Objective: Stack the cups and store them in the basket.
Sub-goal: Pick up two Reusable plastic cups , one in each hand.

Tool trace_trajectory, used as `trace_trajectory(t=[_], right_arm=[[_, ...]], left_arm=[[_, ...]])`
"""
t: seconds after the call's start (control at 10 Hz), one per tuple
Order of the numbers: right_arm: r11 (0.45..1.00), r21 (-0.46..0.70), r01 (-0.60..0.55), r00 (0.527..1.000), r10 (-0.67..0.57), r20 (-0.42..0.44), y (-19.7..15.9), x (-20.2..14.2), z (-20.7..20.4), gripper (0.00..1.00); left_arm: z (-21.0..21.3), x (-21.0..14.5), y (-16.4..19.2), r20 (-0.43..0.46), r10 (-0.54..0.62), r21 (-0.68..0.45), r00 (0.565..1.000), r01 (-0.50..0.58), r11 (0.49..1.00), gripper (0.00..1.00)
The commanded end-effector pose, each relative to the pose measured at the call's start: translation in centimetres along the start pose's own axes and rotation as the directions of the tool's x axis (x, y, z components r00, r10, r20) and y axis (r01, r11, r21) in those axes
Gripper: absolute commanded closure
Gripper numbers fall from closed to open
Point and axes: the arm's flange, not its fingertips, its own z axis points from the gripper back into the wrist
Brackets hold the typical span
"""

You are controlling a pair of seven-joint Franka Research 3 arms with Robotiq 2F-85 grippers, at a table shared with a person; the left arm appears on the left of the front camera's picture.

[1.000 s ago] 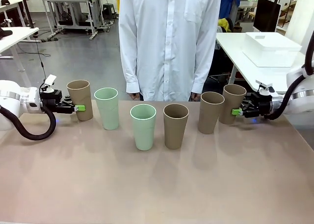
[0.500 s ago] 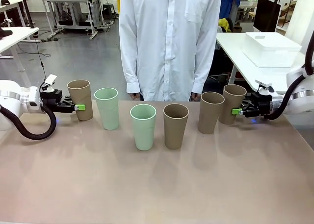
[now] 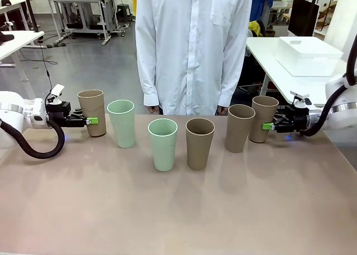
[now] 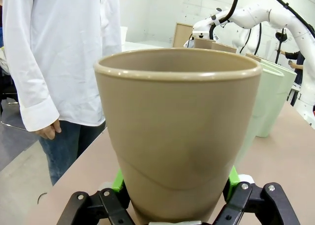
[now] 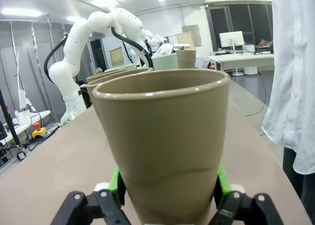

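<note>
A tan desk (image 3: 178, 210) is carrying six cups in a loose row across its far half. A person in a white shirt (image 3: 192, 43) is standing at the far edge.

The left claw (image 3: 91, 121) is reaching in from the desk's left edge and pinching the leftmost tan cup (image 3: 91, 111) low on its wall. That cup is standing upright near the far left corner. In the left wrist view, the green pads (image 4: 118, 179) are pressing against both sides of it.

Just beside it, toward the middle, the first mint cup (image 3: 121, 123) is standing. The second mint cup (image 3: 163, 144) and the middle tan cup (image 3: 199, 143) are standing side by side at the desk's centre, a little nearer the near edge than the rest.

The inner right tan cup (image 3: 239, 127) is standing just beside the rightmost tan cup (image 3: 263, 118); whether they are touching is unclear. The right claw (image 3: 268, 126) is reaching in from the desk's right edge and pinching the rightmost tan cup low on its wall, near the far right corner.

The white basket (image 3: 308, 54) is sitting on a separate white table (image 3: 268, 54) beyond the far right corner, well apart from every cup.
</note>
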Motion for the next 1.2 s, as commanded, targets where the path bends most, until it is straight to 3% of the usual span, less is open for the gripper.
trace_trajectory(t=[0.0,0.1,0.5,0.6,0.8,1.1], right_arm=[[1.0,0.026,0.005,1.0,-0.005,-0.011,-0.5,0.2,-0.2,0.58],[1.0,0.0,0.0,1.0,0.0,0.0,0.0,0.0,0.0,0.58],[1.0,0.0,0.0,1.0,0.0,0.0,0.0,0.0,0.0,0.58],[1.0,0.0,-0.001,1.0,0.001,-0.001,0.0,0.0,0.1,0.15],[0.991,-0.067,-0.115,0.993,0.113,-0.042,3.1,5.5,-0.2,0.15],[0.977,-0.121,-0.176,0.984,0.171,-0.057,7.5,11.2,-1.2,0.15]], left_arm=[[-0.1,0.3,0.0,0.047,-0.005,-0.015,0.999,0.006,1.0,0.41],[0.0,0.0,0.0,0.0,0.0,0.0,1.0,0.0,1.0,0.41],[0.0,0.0,0.0,0.0,0.0,0.0,1.0,0.0,1.0,0.41],[0.1,-0.1,0.0,0.002,0.001,-0.001,1.0,-0.001,1.0,0.16],[2.1,3.7,-2.5,0.037,-0.053,0.012,0.998,0.052,0.999,0.16],[4.3,9.5,-7.2,0.091,-0.138,0.0,0.986,0.139,0.99,0.16]])
